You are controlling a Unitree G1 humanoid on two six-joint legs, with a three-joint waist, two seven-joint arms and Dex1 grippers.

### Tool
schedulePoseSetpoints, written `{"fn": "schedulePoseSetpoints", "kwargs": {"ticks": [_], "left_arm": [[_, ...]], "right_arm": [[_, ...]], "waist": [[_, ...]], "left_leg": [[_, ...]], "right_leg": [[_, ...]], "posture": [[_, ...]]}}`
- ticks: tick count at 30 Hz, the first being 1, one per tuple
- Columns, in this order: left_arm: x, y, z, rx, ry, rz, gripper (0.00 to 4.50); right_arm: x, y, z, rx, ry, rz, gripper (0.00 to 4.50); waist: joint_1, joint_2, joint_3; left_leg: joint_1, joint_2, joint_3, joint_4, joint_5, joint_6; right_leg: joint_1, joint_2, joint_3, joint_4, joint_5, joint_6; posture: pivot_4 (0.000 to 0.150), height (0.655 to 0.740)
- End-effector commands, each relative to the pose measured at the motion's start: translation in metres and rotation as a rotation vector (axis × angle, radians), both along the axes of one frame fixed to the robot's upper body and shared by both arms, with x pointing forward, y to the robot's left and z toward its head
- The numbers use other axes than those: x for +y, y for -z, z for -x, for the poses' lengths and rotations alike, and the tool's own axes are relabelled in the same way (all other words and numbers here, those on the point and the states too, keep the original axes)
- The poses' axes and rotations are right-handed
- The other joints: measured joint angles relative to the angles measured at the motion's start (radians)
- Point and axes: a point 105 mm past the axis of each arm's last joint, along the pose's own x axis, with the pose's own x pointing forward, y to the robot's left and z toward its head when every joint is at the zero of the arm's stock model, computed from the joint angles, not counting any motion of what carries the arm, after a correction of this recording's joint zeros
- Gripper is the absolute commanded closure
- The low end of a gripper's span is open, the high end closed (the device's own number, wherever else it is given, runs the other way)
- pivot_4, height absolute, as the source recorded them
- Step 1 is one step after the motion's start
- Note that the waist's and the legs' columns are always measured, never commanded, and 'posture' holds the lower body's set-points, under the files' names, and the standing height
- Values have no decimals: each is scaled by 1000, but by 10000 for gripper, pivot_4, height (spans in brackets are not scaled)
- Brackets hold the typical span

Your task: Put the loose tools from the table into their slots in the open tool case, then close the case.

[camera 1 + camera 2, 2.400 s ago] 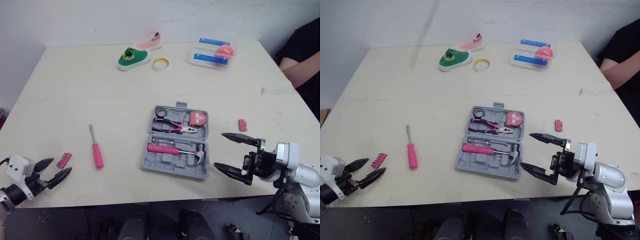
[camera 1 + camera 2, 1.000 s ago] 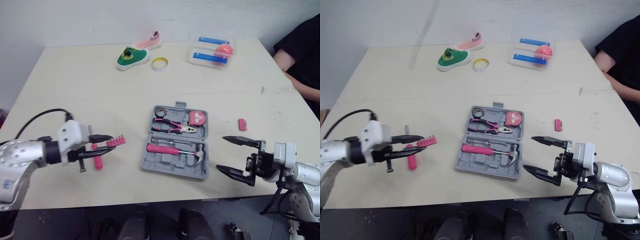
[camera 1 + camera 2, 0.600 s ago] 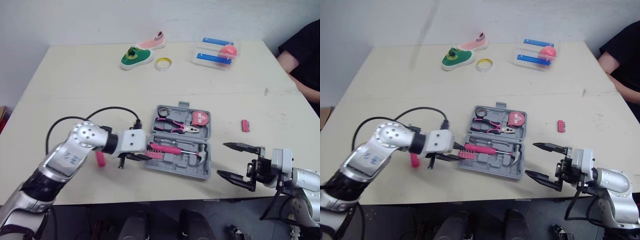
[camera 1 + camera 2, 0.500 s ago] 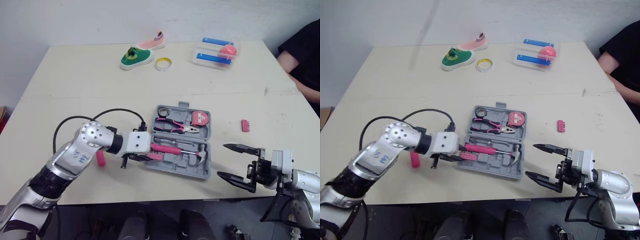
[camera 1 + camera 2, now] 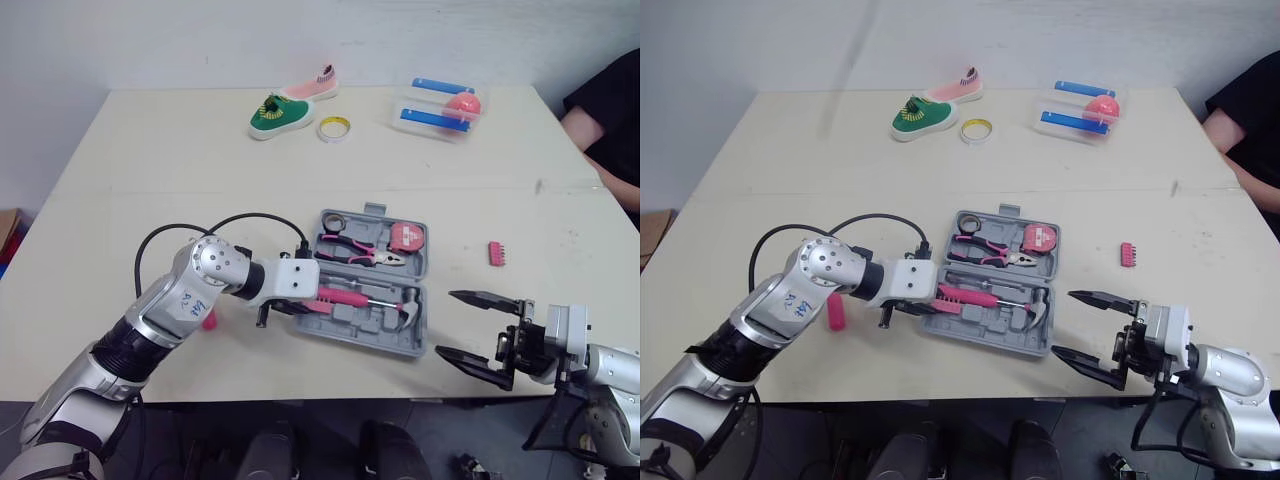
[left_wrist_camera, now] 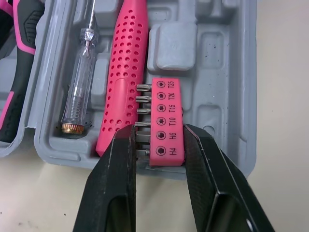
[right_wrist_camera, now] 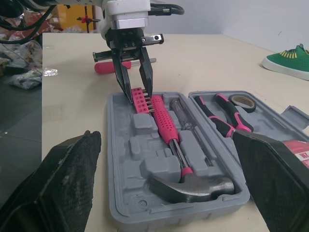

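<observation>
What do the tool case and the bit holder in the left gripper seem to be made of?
Tool case: probably matte grey plastic, given its moulded slots. Bit holder: likely smooth pink plastic with printed size marks; its bits look metallic.

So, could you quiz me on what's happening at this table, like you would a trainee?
1. True or false: the left arm's jaws grip a pink bit holder above the grey tool case.
2. Which lies loose on the table, right of the case? A. a spanner B. a second bit holder C. a drill
3. Fill in: the right arm's jaws stand ____.
Key: 1 true; 2 B; 3 open.
</observation>
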Motion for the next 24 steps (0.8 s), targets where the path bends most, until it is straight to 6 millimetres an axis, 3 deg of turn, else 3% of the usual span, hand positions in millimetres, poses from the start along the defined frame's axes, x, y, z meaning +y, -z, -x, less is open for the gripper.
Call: {"fn": "schedulePoseSetpoints", "kwargs": {"ticks": [1, 12, 16, 21, 24], "left_arm": [[-3, 3, 5, 8, 34, -11, 38067], [-6, 7, 1, 7, 8, -22, 38067], [-9, 1, 10, 25, 53, 10, 38067], [-15, -30, 17, -73, 151, 143, 14151], [-7, -45, 21, -89, 165, 214, 14151]], "right_arm": [[-4, -10, 1, -54, 12, -4, 0], [-4, -8, 2, -57, 11, -6, 0], [-4, -7, 2, -54, 8, -7, 0], [-4, -5, 3, -52, 4, -8, 0], [-5, -5, 4, -48, 3, -7, 0]], "waist": [[-1, 0, 0], [1, 0, 0], [1, 0, 0], [-1, 0, 0], [-2, 0, 0]], "left_leg": [[0, 0, 0, 0, 0, 0], [0, 0, 0, 1, 0, 0], [0, 0, 0, 1, 0, 0], [0, 0, 0, 1, 0, 0], [0, 0, 0, 1, 0, 0]], "right_leg": [[0, 0, 0, 0, 0, 0], [0, 0, 0, 0, 0, 0], [0, 0, 0, 1, 0, 0], [0, 0, 0, 1, 0, 0], [0, -1, 0, 1, 0, 0]], "posture": [[1500, 7400], [1500, 7400], [1500, 7400], [1500, 7400], [1500, 7400]]}}
